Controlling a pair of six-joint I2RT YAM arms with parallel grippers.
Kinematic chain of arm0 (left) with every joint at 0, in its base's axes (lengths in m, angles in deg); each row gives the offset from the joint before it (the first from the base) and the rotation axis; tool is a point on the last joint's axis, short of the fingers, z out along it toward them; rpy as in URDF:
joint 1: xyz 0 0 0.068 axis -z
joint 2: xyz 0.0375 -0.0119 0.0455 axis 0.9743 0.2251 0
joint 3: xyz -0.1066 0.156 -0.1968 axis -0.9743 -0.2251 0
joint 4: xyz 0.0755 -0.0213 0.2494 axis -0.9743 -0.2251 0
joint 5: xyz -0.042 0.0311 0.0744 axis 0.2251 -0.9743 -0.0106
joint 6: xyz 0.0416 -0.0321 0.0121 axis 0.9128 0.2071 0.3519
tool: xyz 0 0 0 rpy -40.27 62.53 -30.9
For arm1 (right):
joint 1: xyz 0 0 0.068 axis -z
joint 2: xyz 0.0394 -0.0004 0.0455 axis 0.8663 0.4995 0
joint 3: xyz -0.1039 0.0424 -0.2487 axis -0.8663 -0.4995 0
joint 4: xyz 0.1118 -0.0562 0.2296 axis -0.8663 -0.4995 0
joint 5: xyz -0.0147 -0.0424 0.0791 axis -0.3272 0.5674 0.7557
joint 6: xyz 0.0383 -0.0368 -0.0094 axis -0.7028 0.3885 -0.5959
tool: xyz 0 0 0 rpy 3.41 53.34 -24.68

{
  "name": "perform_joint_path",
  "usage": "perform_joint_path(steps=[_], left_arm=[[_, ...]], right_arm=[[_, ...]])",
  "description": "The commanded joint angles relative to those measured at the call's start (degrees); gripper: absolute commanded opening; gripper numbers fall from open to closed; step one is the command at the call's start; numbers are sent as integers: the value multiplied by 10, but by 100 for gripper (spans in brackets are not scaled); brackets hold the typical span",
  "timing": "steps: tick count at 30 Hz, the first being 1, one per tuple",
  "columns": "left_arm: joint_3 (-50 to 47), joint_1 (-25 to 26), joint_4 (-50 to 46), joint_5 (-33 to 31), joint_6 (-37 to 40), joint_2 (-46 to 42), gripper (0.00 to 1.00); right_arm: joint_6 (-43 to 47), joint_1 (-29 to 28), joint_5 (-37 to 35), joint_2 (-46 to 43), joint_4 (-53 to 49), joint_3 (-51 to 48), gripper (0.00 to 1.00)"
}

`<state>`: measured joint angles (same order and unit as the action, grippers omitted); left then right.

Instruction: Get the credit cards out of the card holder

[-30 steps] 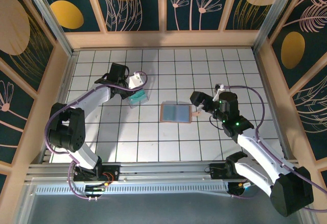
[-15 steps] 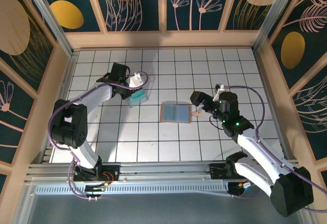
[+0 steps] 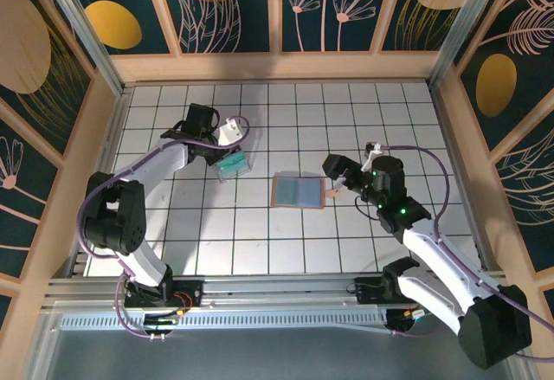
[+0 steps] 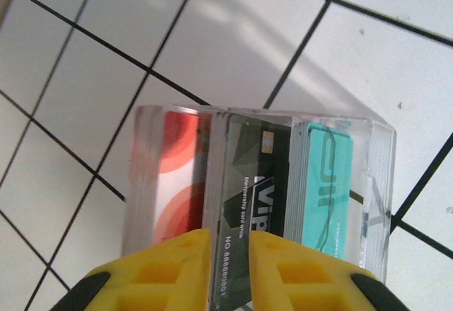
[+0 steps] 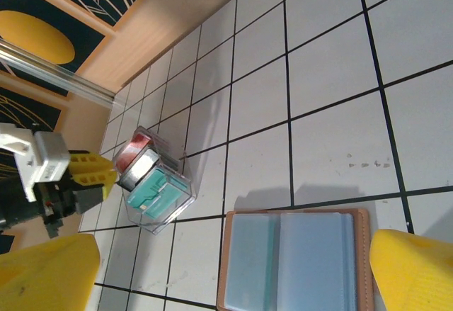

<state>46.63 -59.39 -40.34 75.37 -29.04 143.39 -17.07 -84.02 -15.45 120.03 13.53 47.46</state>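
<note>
Since the left gripper (image 4: pixel 228 244) has eased from closed to a narrow gap, it appears to be leaving a dark card (image 4: pixel 251 205) in the clear box (image 4: pixel 379 183), between the red and teal credit cards (image 4: pixel 329 183). Whether its pads still pinch cannot be told. At 4 o'clock from the box, the card holder (image 3: pixel 299 191) lies open mid-table with its grey-blue pockets up, seemingly with a teal card still in the left one. The right gripper (image 3: pixel 342 175) hovers wide at its 3 o'clock edge.
</note>
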Motion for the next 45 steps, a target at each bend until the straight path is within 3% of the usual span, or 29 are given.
perform_joint_path(steps=[1,5,8,19,25,32,45], left_arm=[[28,-3,-17,20,-51,-33,33],[38,-4,-16,26,-113,-49,84],[31,-3,3,27,-144,-68,99],[-71,-3,167,-69,-334,-177,99],[-142,-3,213,-93,-444,-229,99],[-228,-3,277,-117,-560,-292,99],[-305,-3,321,-181,-674,-331,99]], right_arm=[[-6,-2,7,6,14,-5,95],[-7,-5,5,27,11,0,91],[-3,-8,1,40,6,5,89],[36,-76,-84,131,-47,59,84],[56,-138,-148,207,-93,116,77],[66,-189,-173,296,-127,175,66],[61,-266,-241,453,-200,287,60]])
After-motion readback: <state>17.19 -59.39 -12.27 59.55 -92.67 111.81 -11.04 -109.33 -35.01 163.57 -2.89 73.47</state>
